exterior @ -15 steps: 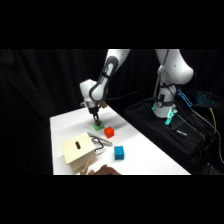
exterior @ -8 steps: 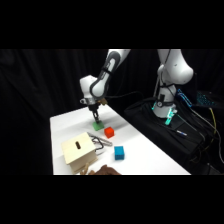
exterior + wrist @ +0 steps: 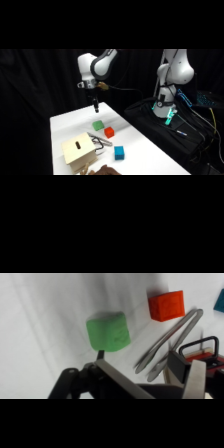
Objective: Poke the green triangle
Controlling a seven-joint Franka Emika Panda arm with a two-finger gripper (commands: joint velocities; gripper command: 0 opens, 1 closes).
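The green triangle (image 3: 98,125) is being seen lying on the white surface (image 3: 145,155) at mid frame in the side view, just to the upper left of the red block (image 3: 109,132) and apart from it; it is being shown as a compact, blurred block, so no clear long axis or pointing direction can be told; in the wrist view the green triangle (image 3: 108,331) is being seen with its broad face turned up and slightly tilted, left of centre. The gripper (image 3: 95,106) is being held above and slightly to the upper left of the triangle, clear of it; whether it is open or closed cannot be told. Metal tongs (image 3: 167,341) are lying right of the triangle, below the red block (image 3: 166,305); a wooden box (image 3: 78,152) and a blue cube (image 3: 119,152) are sitting lower in the side view.
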